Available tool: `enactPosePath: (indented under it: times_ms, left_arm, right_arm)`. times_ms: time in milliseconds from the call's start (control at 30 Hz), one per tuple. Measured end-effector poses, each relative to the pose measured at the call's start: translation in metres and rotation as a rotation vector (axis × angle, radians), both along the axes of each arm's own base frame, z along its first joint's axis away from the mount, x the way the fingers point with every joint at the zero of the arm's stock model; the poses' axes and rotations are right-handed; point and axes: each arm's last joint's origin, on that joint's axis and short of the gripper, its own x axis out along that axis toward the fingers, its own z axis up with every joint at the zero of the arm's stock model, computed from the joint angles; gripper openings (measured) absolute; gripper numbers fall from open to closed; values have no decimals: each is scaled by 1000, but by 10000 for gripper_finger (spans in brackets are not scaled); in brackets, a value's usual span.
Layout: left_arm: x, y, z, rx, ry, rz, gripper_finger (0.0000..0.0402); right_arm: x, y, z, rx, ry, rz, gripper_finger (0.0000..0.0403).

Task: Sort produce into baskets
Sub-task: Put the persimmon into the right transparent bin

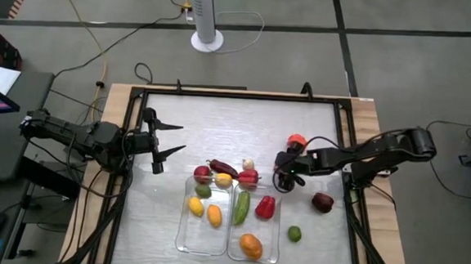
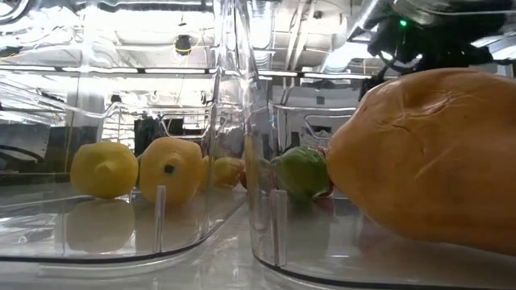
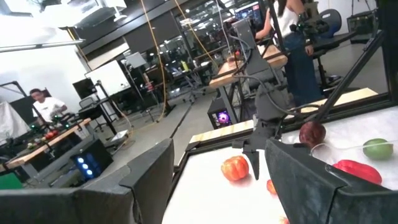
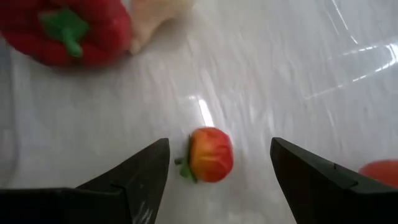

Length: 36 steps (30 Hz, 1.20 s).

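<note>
Two clear baskets stand side by side at the near middle, the left one (image 1: 187, 227) and the right one (image 1: 272, 232). Each holds several produce pieces, among them a cucumber (image 1: 241, 206), a red pepper (image 1: 265, 206) and an orange (image 1: 251, 246). My right gripper (image 1: 284, 176) is open above the table. A small red-orange fruit (image 4: 210, 154) lies on the table between its fingers (image 4: 134, 177), untouched. A tomato (image 1: 296, 141) lies just beyond it. My left gripper (image 1: 160, 140) is open and empty at the table's left.
A maroon fruit (image 1: 322, 203) and a lime (image 1: 294, 233) lie on the table right of the baskets. A red pepper (image 1: 247, 179), a cream garlic (image 1: 248, 163) and a dark chili (image 1: 221, 165) lie at the baskets' far end. People show in the room beyond.
</note>
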Motion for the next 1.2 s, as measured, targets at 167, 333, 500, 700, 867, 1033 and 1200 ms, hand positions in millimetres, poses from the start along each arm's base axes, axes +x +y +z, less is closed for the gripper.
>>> enactPosePath:
  times_ms: [167,333,500,700,867,1033,1200]
  left_arm:
    - [0,0,0,1,0,0,240]
    - [0,0,0,1,0,0,240]
    - [0,0,0,0,0,0,240]
    - [0,0,0,1,0,0,240]
    - [0,0,0,1,0,0,240]
    - [0,0,0,2,1,0,240]
    - [0,0,-1,11,18,15,240]
  right_arm:
    - [-9,-2,-15,26,-75,-21,305]
    - [-10,-1,-20,31,-125,-19,305]
    - [-9,-1,-22,25,-123,-23,305]
    - [-5,-2,-35,29,-84,-41,273]
    - [-3,-2,-40,27,-71,-51,229]
    - [-9,-2,-30,30,-50,-52,178]
    - [-12,-2,-3,48,-35,-80,138]
